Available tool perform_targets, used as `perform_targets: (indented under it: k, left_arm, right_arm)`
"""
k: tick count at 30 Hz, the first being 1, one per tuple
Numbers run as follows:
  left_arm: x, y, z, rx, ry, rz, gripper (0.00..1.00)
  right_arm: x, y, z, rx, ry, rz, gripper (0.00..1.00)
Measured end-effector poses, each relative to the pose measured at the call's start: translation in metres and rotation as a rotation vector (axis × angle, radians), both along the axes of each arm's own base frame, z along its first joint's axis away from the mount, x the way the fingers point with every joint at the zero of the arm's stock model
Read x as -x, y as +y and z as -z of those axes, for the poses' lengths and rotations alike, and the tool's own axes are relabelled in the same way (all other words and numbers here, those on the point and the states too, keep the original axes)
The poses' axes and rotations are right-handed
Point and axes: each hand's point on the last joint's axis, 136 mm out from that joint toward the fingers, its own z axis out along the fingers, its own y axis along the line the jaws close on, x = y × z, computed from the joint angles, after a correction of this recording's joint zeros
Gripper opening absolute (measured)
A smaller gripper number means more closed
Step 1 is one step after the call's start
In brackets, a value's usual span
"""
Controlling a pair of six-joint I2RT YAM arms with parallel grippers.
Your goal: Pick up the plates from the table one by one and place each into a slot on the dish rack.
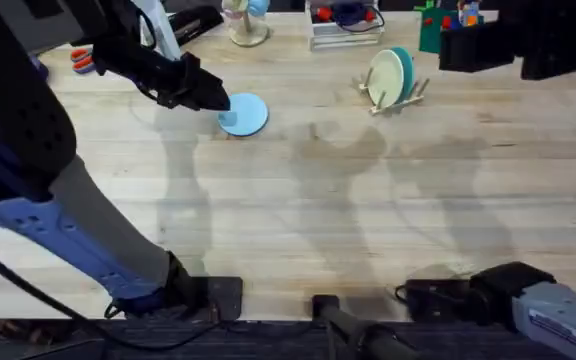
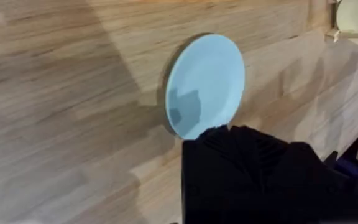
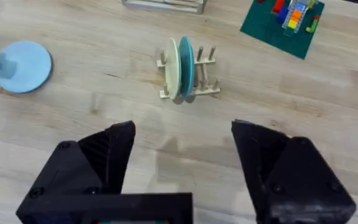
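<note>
A light sky-blue plate point(image 1: 245, 114) point(image 2: 205, 84) point(image 3: 23, 66) lies flat on the table point(image 1: 298, 220) at the back left. My left gripper point(image 1: 211, 99) point(image 2: 247, 168) sits at the plate's left rim, its black tip overlapping the edge. The dish rack point(image 1: 396, 92) point(image 3: 191, 78) stands at the back right. In its slots stand a cream-yellow plate point(image 1: 384, 76) point(image 3: 172, 67) and a darker teal plate point(image 1: 404, 68) point(image 3: 186, 62), both upright. High above the table and this side of the rack, my right gripper point(image 3: 182, 162) is open and holds nothing.
A green board with coloured blocks point(image 1: 438, 25) point(image 3: 278, 22) and a clear tray point(image 1: 346, 25) lie along the back edge. An orange-handled item point(image 1: 83, 60) rests at the far left. The raised right arm point(image 1: 528, 45) shows dark at the upper right.
</note>
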Motion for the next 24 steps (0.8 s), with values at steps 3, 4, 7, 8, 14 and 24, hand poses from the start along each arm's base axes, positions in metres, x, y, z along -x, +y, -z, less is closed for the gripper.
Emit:
perform_targets:
  k: [3,4,7,8,14,24]
  left_arm:
    - [-0.002,0.002,0.003,0.0,-0.001,-0.009,0.042]
    - [-0.003,0.004,0.003,0.0,-0.002,-0.013,0.042]
    - [-0.003,0.009,0.003,0.002,0.0,-0.03,0.042]
    - [-0.003,0.011,0.002,0.002,0.001,-0.036,0.042]
    - [-0.003,0.014,0.002,0.004,0.002,-0.049,0.042]
    - [-0.006,0.015,0.009,0.006,0.007,-0.048,0.042]
  right_arm:
    - [0.0,0.0,0.0,0.0,0.0,0.0,0.933]
    - [0.0,0.0,0.0,0.0,0.0,0.0,0.933]
    - [0.0,0.0,0.0,0.0,0.0,0.0,0.933]
    - [0.0,0.0,0.0,0.0,0.0,0.0,0.933]
    - [0.0,0.0,0.0,0.0,0.0,0.0,0.933]
    - [0.0,0.0,0.0,0.0,0.0,0.0,0.933]
